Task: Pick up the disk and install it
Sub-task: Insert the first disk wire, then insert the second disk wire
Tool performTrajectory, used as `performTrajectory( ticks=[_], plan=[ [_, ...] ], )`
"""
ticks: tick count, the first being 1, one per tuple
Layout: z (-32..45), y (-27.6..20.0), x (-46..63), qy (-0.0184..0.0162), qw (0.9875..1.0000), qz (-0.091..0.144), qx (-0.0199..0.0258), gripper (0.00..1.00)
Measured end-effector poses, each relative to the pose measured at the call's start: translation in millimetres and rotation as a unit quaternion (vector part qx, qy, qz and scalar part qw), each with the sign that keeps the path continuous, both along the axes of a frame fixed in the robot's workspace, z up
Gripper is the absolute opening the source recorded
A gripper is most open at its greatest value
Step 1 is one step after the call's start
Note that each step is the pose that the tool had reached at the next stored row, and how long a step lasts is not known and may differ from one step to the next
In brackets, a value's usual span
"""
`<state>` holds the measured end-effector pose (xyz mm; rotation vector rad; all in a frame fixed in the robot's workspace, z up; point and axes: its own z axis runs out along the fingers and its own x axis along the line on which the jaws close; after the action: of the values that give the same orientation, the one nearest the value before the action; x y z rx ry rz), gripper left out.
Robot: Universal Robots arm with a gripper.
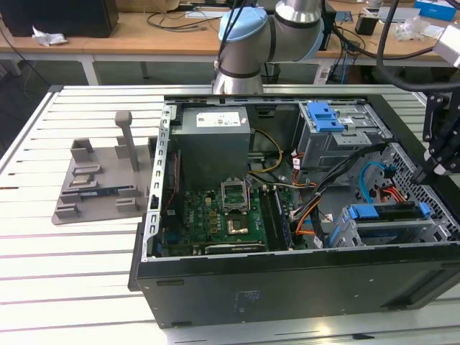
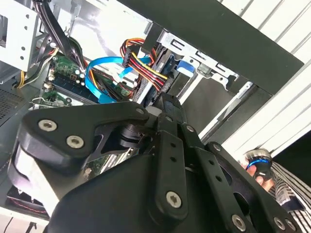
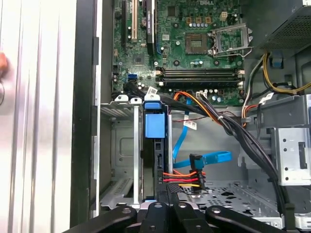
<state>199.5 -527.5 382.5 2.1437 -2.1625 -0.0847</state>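
Note:
The disk lies in the drive bay at the near corner of the open computer case, at the exterior view's right, framed by its blue bracket. In the first wrist view the disk stands on edge in the bay, with its blue tab toward the motherboard and red, yellow and blue cables beside it. My gripper hangs just above the bay's outer end, apart from the disk. Its fingers look shut with nothing between them. In the second wrist view the gripper points at the disk's blue tab.
Inside the case are a grey metal box, a drive cage with a blue latch, the motherboard and loose cables. A grey fixture sits on the slatted table. A person's hand holds a round device beyond the case.

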Motion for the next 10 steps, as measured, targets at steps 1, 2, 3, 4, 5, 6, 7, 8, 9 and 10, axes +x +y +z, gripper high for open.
performTrajectory(
  ticks=[1, 2, 3, 4, 5, 6, 7, 8, 9, 10],
  plan=[
    [0.2, 0.0, 0.0, 0.0, 1.0, 0.0, 0.0, 0.11],
    [0.2, 0.0, 0.0, 0.0, 1.0, 0.0, 0.0, 0.11],
    [0.2, 0.0, 0.0, 0.0, 1.0, 0.0, 0.0, 0.11],
    [0.2, 0.0, 0.0, 0.0, 1.0, 0.0, 0.0001, 0.11],
    [0.2, 0.0, 0.0, 0.0, 1.0, 0.0, 0.0001, 0.11],
    [0.2, 0.0, 0.0, 0.0, 1.0, 0.0, 0.0001, 0.11],
    [0.2, 0.0, 0.0, 0.0, 1.0, 0.0, 0.0002, 0.11],
    [0.2, 0.0, 0.0, 0.0, 1.0, 0.0, 0.0003, 0.11],
    [0.2, 0.0, 0.0, 0.0, 1.0, 0.0, 0.0003, 0.11],
    [0.2, 0.0, 0.0, 0.0, 1.0, 0.0, 0.0005, 0.24]
  ],
)
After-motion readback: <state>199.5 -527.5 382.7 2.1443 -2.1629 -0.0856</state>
